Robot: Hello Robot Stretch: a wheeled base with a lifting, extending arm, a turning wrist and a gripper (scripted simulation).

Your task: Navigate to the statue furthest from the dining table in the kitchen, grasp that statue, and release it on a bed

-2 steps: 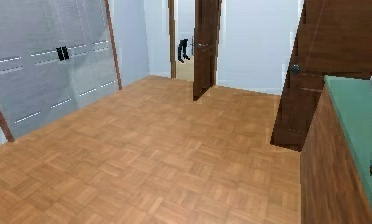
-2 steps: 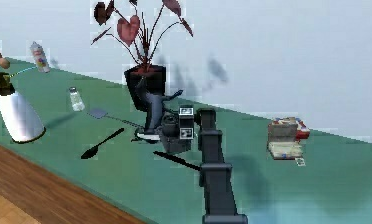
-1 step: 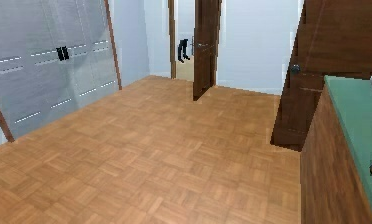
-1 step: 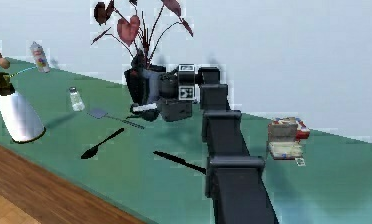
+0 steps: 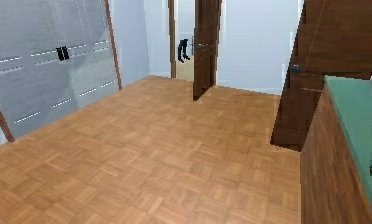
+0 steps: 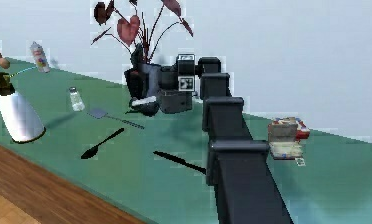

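One dark form (image 6: 140, 76) stands at the pincer's (image 6: 149, 98) far end on the green surface (image 6: 54, 150), beneath a red-leaved plant (image 6: 134, 25); whether it is the statue or the plant's pot cannot be told. The arm (image 6: 234, 150) reaches out low across the surface, and whether the pincer has hold of anything cannot be told.

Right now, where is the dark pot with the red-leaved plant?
The dark pot stands far back on the green countertop, upper middle of the arm side view, by the gripper, right of a clear shaker.
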